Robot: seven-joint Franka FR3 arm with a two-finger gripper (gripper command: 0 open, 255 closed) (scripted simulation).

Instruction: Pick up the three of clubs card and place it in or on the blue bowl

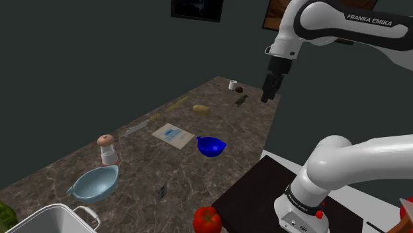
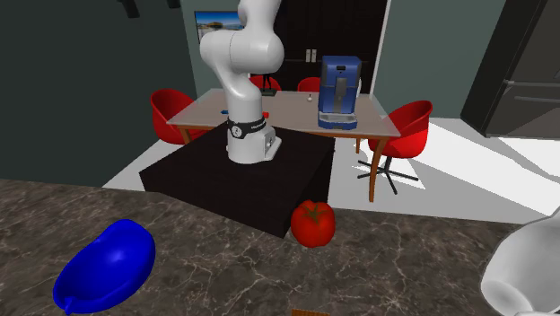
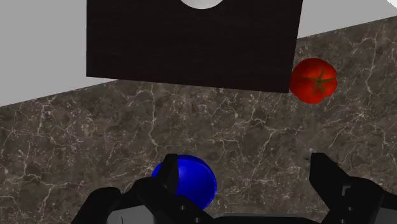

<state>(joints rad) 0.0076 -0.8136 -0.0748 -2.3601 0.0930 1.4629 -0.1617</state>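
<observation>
Jaws: gripper (image 1: 267, 96) fingers wide apart, nothing held or touched.
Card: small dark shape on counter (image 1: 231, 122), some way from blue bowl (image 1: 211, 146); I can't read pips.
Room: gripper high above counter edge; tomato (image 1: 206, 219) near the edge.

In the shoulder view we see bare marble counter (image 1: 231, 129) all around the blue bowl (image 1: 212, 146). The flat card (image 1: 173, 136) lies some way from it between seven and eight o'clock. A shaker (image 1: 107, 149) at nine and a pale bowl (image 1: 96, 183) at eight stand well away from the blue bowl. A tomato (image 1: 207, 220) sits at six and small clutter (image 1: 241, 100) far off at one. The black stand (image 1: 258, 192) blocks five o'clock.
</observation>
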